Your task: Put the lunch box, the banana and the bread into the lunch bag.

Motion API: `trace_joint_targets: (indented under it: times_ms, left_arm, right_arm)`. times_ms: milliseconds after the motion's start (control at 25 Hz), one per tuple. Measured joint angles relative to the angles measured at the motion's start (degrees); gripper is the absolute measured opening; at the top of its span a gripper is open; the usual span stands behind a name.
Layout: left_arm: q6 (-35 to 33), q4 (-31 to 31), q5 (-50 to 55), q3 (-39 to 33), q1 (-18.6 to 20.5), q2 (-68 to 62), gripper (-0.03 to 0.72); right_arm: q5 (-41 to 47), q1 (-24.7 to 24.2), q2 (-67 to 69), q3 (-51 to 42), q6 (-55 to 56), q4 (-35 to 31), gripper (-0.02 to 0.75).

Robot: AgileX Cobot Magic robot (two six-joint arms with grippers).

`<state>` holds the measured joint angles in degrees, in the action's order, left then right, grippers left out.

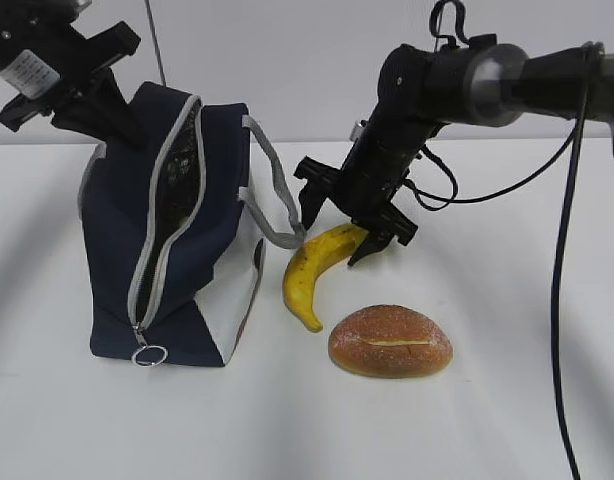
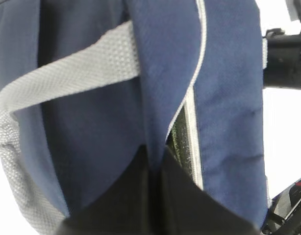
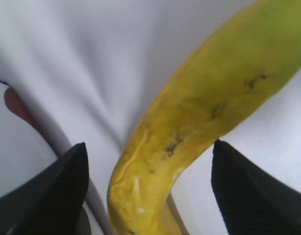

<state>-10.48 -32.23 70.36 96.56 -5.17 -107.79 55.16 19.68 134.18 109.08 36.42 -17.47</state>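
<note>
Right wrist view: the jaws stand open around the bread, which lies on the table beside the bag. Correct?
Not quite. The right gripper has its jaws open around the banana, not the bread. The right wrist view shows the yellow fruit between them. In the exterior view the bread lies untouched nearer the camera, and the banana lies on the table beside the bag.

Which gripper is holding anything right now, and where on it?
The left gripper is shut on the lunch bag, pinching the fabric beside its zipper opening. The right gripper is open around the banana, not gripping.
</note>
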Motion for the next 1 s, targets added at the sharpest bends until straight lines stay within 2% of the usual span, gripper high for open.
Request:
trace_joint_targets:
  times_ms: [160,240,480,760,1000]
  left_arm:
    - [0.0,0.0,0.0,0.0,0.0,0.0,-0.003]
    - [0.0,0.0,0.0,0.0,0.0,0.0,-0.003]
    - [0.0,0.0,0.0,0.0,0.0,0.0,-0.003]
    - [0.0,0.0,0.0,0.0,0.0,0.0,-0.003]
    - [0.0,-0.1,0.0,0.0,0.0,0.0,-0.003]
  right_arm:
    - [-0.4,0.7,1.2,0.0,0.0,-0.6,0.572]
    - [-0.5,0.8,1.5,0.0,0.0,-0.7,0.536]
    - [-0.8,0.8,1.5,0.0,-1.8,-0.8,0.338]
    - [-0.8,0.8,1.5,0.9,-3.8,-1.0,0.322]
    - [2.6,0.8,1.6,8.3,-5.2,-0.7,0.321]
